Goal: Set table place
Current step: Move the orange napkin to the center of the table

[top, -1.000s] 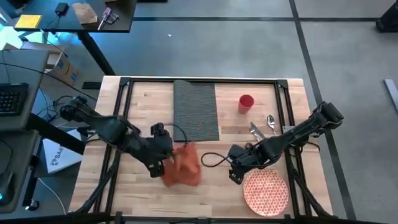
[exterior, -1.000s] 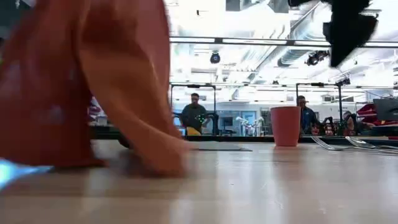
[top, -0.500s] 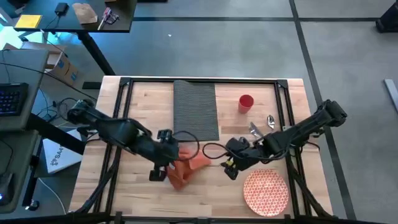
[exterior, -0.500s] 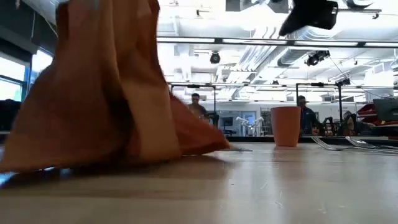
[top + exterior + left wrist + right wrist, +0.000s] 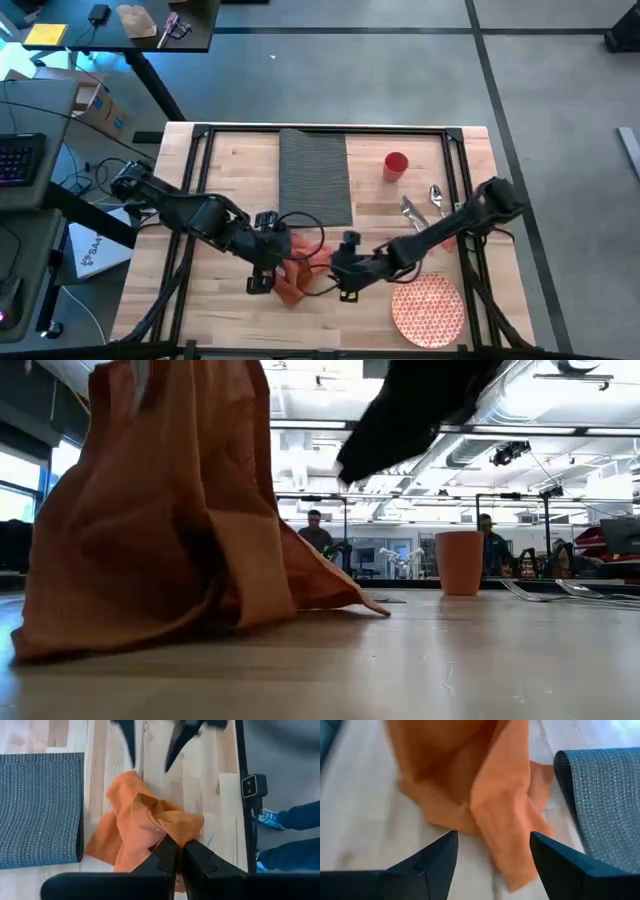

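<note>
napkin (image 5: 150, 827) pinched in left pincer (image 5: 178, 851), right pincer (image 5: 492, 852) spread beside it

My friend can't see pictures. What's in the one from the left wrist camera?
The left gripper is shut, pinching a crumpled orange napkin above the wooden table. The right gripper reaches toward it, fingers open, and a grey ribbed placemat lies beside the napkin.

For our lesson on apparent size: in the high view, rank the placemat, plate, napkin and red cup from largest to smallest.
1. Placemat
2. Plate
3. Napkin, bunched and partly hidden by the arms, so only roughly comparable with the plate
4. Red cup
</note>
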Tool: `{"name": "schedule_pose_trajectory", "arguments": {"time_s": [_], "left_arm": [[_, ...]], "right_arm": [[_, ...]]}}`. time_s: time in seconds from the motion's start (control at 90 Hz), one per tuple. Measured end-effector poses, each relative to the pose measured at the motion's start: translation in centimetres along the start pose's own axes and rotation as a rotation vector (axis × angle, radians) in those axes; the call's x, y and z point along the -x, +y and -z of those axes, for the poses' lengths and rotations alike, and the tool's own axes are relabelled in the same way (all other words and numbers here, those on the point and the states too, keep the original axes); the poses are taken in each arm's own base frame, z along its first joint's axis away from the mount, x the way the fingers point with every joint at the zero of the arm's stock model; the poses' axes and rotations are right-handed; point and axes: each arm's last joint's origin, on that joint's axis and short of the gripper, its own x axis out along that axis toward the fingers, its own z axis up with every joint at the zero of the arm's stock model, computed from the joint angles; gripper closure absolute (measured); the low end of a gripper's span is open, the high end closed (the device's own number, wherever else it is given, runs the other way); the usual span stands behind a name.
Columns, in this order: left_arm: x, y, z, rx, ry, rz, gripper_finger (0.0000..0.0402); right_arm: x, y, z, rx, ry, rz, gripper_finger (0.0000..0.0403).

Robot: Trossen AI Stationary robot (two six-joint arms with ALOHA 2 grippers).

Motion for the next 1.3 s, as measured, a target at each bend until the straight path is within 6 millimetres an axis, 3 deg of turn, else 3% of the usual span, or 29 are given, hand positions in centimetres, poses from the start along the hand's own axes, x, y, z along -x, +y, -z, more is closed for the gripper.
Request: {"name": "schedule_pose_trajectory", "arguments": {"time_s": [0.2,0.356,0.478,0.611,0.756,0.9,1.022,1.111,1.211,1.3], "left_arm": [[0.0,0.1,0.0,0.010,0.000,0.001,0.0401],[0.0,0.1,-0.1,0.023,0.006,0.015,0.0401],[0.0,0.2,-0.1,0.024,0.009,0.021,0.0401],[0.3,0.2,0.0,0.023,0.025,0.035,0.0401],[3.1,0.1,-0.1,0.006,0.026,0.016,0.0401],[7.3,0.6,0.0,0.004,0.000,-0.059,0.0401],[10.3,1.0,0.1,0.018,-0.036,-0.078,0.0401],[11.6,0.9,0.0,0.024,-0.086,-0.056,0.0401],[12.5,0.6,0.1,0.050,-0.103,0.004,0.0401],[12.6,-0.2,0.3,0.071,-0.065,0.117,0.0401]], "right_arm": [[-3.2,0.6,1.3,0.097,0.004,0.010,0.0193],[-4.8,0.4,2.3,0.096,0.029,0.083,0.0233],[-5.5,-0.2,2.5,0.029,0.042,0.100,0.0287],[-4.9,-0.9,1.5,-0.067,0.064,0.129,0.0377],[-0.8,-2.4,-2.3,-0.176,0.084,0.187,0.0400],[6.0,-4.2,-6.4,-0.194,0.066,0.151,0.0403],[12.8,-6.0,-9.3,-0.247,0.012,-0.002,0.0403],[16.6,-6.8,-10.3,-0.281,-0.025,-0.093,0.0403],[19.6,-7.2,-11.2,-0.300,-0.055,-0.291,0.0403],[21.1,-6.6,-11.6,-0.307,-0.040,-0.500,0.0403]]}}
